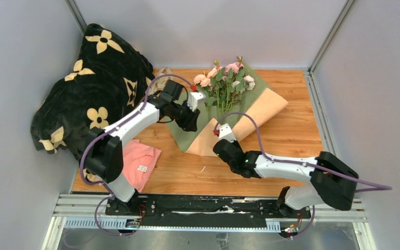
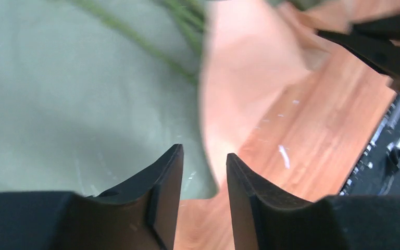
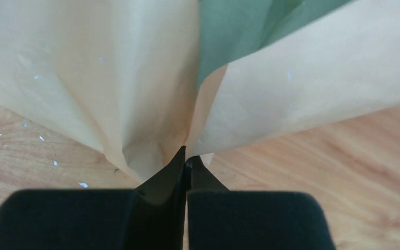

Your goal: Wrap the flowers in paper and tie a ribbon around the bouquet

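Far left, a black blanket point(image 1: 91, 88) w/ cream flower prints is heaped in the corner. A pink cloth point(image 1: 138, 161) lies just in front of it on the wood table point(image 1: 291, 140). My left claw point(image 2: 204, 156) hangs over the left part of the paper point(image 1: 263, 109), olive side up there. Its fingers point(image 2: 161, 182) stand apart w/ nothing btwn them, so it's open & gripping nothing. The tips sit above the sheet's near edge, where green meets bare wood. The flowers point(image 1: 223, 83) lie on the paper mid-table, pink & cream heads toward the back wall, thin stems running down toward me. The right part of the sheet is folded over, peach side out, just beside the stems. My right claw point(image 3: 186, 156) is at the paper's near point, jaws pressed together & pinching the gathered peach folds right at the tip. The green inner face shows above them in the right wrist view.
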Tool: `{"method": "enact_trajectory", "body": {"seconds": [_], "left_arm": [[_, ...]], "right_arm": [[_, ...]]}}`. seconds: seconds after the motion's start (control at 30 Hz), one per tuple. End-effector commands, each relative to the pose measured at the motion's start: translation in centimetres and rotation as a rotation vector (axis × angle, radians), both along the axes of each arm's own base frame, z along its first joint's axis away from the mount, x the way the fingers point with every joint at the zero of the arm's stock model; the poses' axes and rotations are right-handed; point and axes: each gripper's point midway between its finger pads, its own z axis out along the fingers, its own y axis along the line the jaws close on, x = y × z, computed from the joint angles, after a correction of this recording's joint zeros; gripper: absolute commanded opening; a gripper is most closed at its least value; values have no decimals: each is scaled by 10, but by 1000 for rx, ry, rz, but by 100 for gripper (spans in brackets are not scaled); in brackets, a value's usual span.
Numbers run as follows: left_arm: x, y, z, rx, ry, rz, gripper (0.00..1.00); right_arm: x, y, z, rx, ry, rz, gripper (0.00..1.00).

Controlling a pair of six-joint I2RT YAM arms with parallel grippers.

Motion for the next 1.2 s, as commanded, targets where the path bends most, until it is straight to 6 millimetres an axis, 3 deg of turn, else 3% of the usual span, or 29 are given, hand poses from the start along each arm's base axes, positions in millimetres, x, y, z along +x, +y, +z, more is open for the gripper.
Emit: {"method": "enact_trajectory", "body": {"seconds": [0.0,0.23,0.43,0.53,0.6,0.63,0.73,0.87,1.07,1.1,1.17], "left_arm": [[-63,-25,-21,119,-7,-224,40],[-107,-78,-16,77,-15,-420,39],[-101,-141,-40,85,-14,-450,43],[-83,-155,-57,132,-47,-399,43],[-70,-154,-77,186,-73,-372,43],[-66,-153,-83,206,-80,-365,43],[-64,-150,-97,236,-74,-359,44],[-64,-151,-104,233,-72,-360,45],[-65,-150,-108,233,-75,-366,47],[-65,-150,-107,231,-77,-365,47],[-66,-150,-108,222,-77,-367,48]], "right_arm": [[-16,-26,-16,247,88,-201,0],[-26,-59,-24,447,101,-392,0],[-34,-81,-27,574,61,-534,0],[-42,-93,-31,567,79,-607,11],[-50,-103,-31,553,93,-658,40],[-53,-110,-30,547,92,-691,46],[-60,-133,-14,525,50,-759,51],[-58,-156,31,515,-60,-751,51],[-51,-162,107,414,-138,-591,49],[-51,-160,113,400,-132,-575,48],[-48,-137,115,425,-63,-483,39]]}}
